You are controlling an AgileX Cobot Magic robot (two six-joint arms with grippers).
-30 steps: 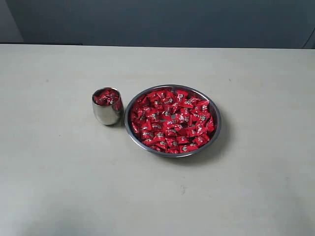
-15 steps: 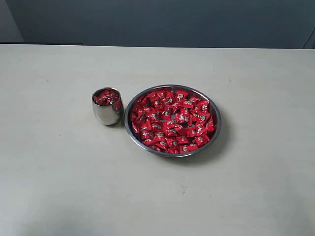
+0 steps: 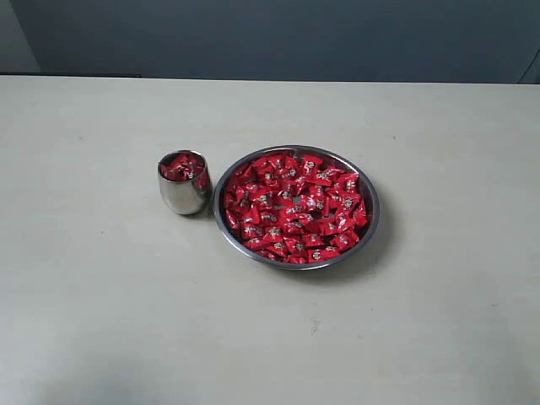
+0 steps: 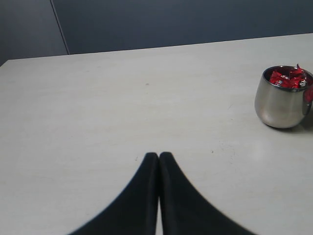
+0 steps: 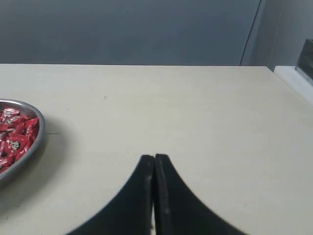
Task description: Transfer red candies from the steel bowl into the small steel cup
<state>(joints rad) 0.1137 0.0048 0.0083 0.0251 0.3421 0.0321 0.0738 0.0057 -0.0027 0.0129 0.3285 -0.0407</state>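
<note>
Black left pincer point(image 4: 158, 155), pressed closed and empty, has the small steel cup point(image 3: 184, 182) to its right; just beside stands the steel bowl point(image 3: 291, 265) of red candies point(image 3: 295, 207), probably nearer the closed, empty right pincer point(image 5: 154, 157), lying to its left.

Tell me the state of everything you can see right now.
steel bowl, upright, its floor covered with red candies.
small steel cup, upright beside the bowl, candies inside up near its rim.
left pincer, shut, empty.
right pincer, shut, empty.
</note>
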